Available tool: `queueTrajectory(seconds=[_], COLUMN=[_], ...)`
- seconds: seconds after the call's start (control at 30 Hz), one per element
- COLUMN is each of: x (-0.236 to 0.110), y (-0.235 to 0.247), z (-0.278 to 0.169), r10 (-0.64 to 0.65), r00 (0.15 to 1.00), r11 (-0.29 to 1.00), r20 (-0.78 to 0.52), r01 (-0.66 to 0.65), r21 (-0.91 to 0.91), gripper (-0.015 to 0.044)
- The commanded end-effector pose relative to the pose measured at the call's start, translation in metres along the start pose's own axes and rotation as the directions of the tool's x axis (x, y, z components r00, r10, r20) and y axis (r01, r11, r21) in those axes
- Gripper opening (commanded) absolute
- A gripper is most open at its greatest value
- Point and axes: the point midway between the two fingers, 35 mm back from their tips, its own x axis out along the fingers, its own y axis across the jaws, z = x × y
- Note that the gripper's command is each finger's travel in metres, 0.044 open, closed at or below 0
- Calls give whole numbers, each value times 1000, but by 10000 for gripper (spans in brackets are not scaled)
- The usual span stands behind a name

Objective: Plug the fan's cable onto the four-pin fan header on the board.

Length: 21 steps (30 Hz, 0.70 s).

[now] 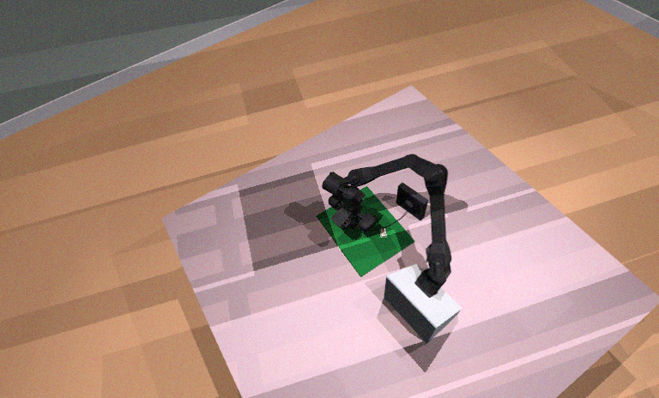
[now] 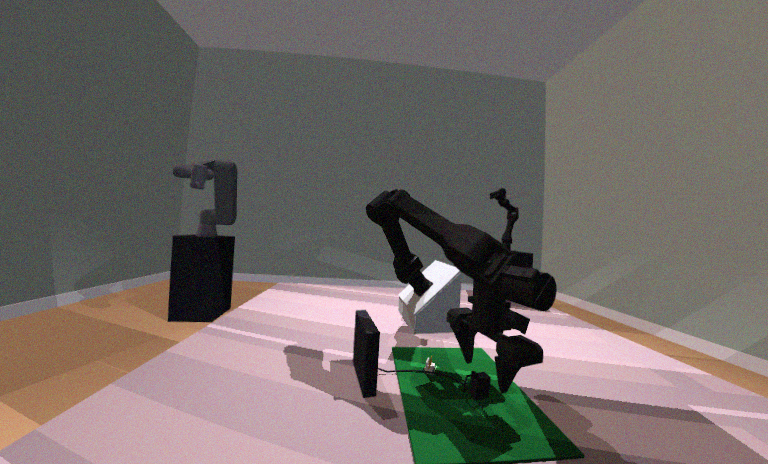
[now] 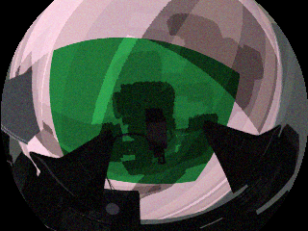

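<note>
The green board (image 1: 362,232) lies flat on the pink table; it also shows in the exterior view (image 2: 475,408) and the wrist view (image 3: 148,110). The small pale four-pin header (image 1: 383,233) (image 2: 432,365) stands near the board's edge that faces the fan. The black fan (image 1: 411,201) (image 2: 366,351) stands upright beside the board, and a thin cable runs from it onto the board. The black plug (image 2: 479,384) (image 3: 156,130) lies on the board, apart from the header. My gripper (image 2: 485,374) (image 1: 354,220) (image 3: 159,130) is open and empty, with a finger on either side just above the plug.
The arm's white base block (image 1: 421,306) (image 2: 433,303) stands on the table behind the board. A second grey arm on a black pedestal (image 2: 202,250) stands off the table at the far left. A thin black robot arm rises behind my arm.
</note>
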Motion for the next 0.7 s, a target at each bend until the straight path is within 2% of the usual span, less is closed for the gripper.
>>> queueTrajectory(seconds=[0.0,0.53,0.67], x=[8,28,25], y=[1,3,2], z=[1,0,-1], r10=[6,7,3], r00=[1000,1000,1000], r11=[1000,1000,1000], r20=[-5,-7,-3], r01=[-6,-7,-3], r21=[-8,-8,-1], gripper=[440,440,335])
